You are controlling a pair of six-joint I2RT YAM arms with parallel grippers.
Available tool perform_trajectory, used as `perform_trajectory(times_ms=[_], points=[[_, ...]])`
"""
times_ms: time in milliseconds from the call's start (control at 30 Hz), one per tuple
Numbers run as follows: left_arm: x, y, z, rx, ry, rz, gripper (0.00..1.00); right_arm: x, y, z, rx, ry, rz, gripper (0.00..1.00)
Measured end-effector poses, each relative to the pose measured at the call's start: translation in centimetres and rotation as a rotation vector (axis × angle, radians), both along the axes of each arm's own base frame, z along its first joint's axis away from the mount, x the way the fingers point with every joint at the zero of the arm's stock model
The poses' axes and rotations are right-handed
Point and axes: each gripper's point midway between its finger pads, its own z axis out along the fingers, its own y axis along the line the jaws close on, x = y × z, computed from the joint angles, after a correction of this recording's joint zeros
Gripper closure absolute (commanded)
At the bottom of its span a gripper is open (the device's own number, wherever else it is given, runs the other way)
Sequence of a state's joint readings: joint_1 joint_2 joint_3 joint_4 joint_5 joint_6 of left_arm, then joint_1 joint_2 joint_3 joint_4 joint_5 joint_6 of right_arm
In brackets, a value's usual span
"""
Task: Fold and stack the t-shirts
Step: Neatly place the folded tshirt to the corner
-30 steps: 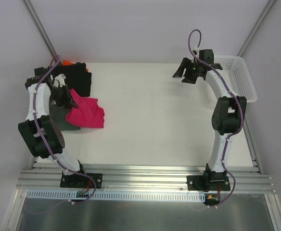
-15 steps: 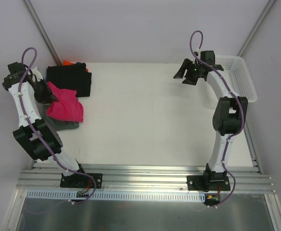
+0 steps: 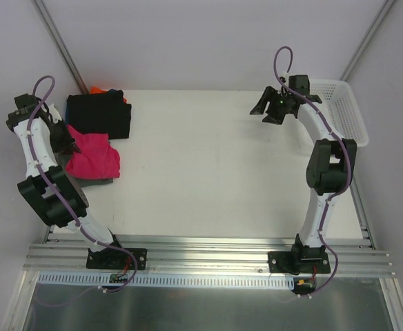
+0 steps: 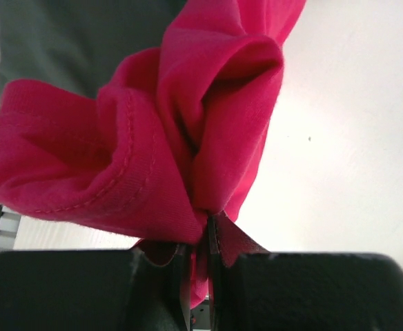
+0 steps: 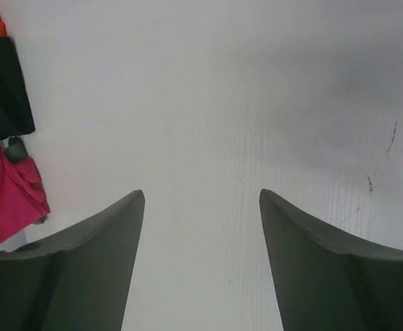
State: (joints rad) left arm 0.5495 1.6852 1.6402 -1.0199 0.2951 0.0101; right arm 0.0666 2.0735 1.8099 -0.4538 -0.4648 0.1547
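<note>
Pinching a bunched fold of the bright crimson-pink cloth t-shirt [image 4: 188, 124], the left claw [image 4: 198, 241] has its jaws pressed together on the fabric. In the left wrist view the fabric billows up directly ahead of the fingertips. From above, this claw [image 3: 67, 138] sits at the far-left edge of the white surface [image 3: 222, 172]. The pink shirt [image 3: 94, 157] spreads crumpled to the claw's right and overlaps a folded grey-green t-shirt [image 3: 94, 181] on its near side. Just behind them lies a folded black t-shirt [image 3: 101, 114], with a sliver of an orange t-shirt [image 3: 98, 89] showing at its far edge. The right claw [image 3: 270, 110] hangs well apart from all the shirts, near the white plastic mesh basket [image 3: 346, 110]. Its jaws are spread over bare surface and grip nothing.
</note>
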Motion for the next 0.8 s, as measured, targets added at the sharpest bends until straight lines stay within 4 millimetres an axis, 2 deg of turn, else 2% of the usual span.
perform_trajectory(times_ms=[267,467,667,800], points=[[-0.9,1.8,-1.6,0.078,0.081,0.044,1.00,-0.5,-0.4,-0.3,-0.001,0.014,-0.007,0.28],[-1.1,3.8,-3.8,0.139,0.172,0.077,1.00,-1.0,-0.5,-1.2,-0.003,0.037,-0.008,0.28],[-0.7,5.8,-6.1,0.207,0.254,0.096,1.00,-1.3,-0.6,-1.6,-0.005,0.049,-0.009,0.28],[0.1,6.6,-6.9,0.251,0.285,0.090,1.00,-1.8,-0.7,-1.7,-0.007,0.052,-0.007,0.28]])
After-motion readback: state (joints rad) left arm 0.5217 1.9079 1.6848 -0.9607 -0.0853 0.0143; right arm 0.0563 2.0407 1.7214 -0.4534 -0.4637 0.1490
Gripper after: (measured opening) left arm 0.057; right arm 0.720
